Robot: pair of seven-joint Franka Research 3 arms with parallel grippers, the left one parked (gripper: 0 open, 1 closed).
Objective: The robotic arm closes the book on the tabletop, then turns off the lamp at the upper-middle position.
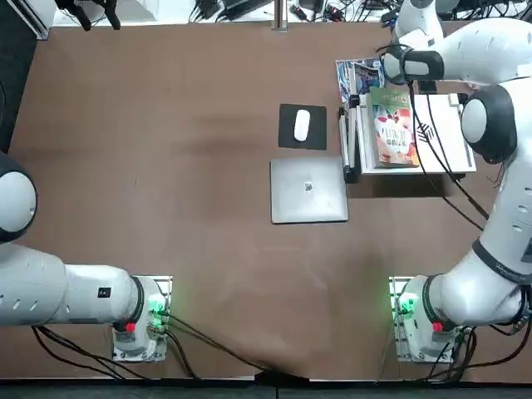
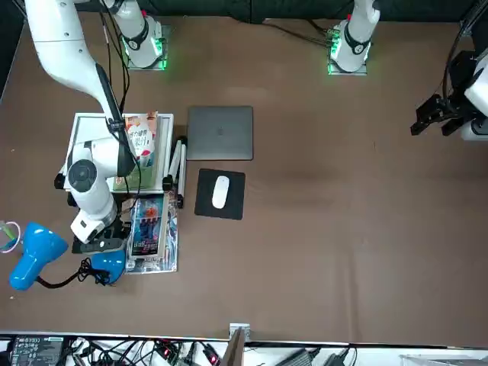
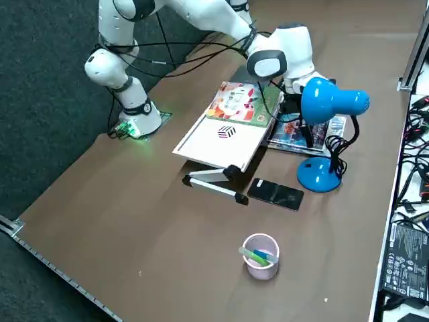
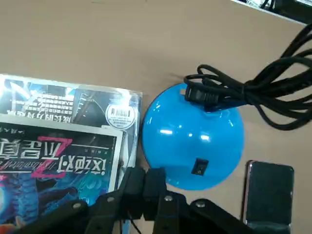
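In the right wrist view, your right claw [image 4: 155,174] is closed, its fingertips together, beside the lamp's glossy blue disc base [image 4: 192,139]; the book [image 1: 394,129] lies shut behind it.

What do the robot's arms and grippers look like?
The right arm is glossy white and rounded, with dark grey bands at its joints and loose black cables along it. Its base glows green and bears a red spot. The right gripper is black, with two blocky fingers and small silvery screws.
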